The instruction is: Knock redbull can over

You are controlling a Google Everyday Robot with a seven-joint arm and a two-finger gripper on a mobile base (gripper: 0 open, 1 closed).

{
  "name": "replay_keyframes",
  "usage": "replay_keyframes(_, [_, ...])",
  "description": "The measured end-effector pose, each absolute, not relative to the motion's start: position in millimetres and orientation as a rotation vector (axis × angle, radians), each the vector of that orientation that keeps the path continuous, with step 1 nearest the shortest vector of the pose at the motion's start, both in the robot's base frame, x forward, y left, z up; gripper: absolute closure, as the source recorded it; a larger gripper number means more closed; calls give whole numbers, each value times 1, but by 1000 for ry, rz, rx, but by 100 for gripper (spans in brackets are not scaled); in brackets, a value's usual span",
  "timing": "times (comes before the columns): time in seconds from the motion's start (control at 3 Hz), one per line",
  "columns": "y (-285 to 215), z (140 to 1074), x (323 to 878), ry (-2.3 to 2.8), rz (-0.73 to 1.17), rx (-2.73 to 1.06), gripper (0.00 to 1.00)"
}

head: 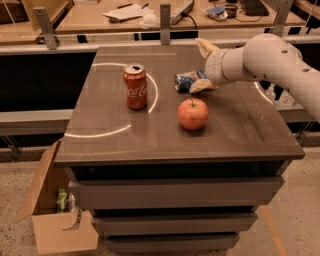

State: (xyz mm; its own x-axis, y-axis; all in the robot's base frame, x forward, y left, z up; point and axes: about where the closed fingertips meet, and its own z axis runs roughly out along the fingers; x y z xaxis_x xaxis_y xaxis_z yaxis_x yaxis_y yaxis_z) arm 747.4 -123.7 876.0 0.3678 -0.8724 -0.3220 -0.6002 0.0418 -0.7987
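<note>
The redbull can [186,81] is blue and silver and lies on its side on the dark table [235,130], behind the apple. My gripper [204,67] comes in from the right on a white arm, just right of the can. Its two tan fingers are spread apart: one fingertip [205,47] points up and back, and the other rests against the can's right end. The gripper holds nothing.
A red Coca-Cola can [135,86] stands upright left of the centre. A red apple [193,113] sits in front of the fallen can. An open cardboard box [57,215] stands on the floor at the table's left. A cluttered counter [150,15] runs behind.
</note>
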Motion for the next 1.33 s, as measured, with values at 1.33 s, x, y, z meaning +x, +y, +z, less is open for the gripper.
replay_keyframes(1.33, [-124, 877, 747, 1329, -350, -1656, 0])
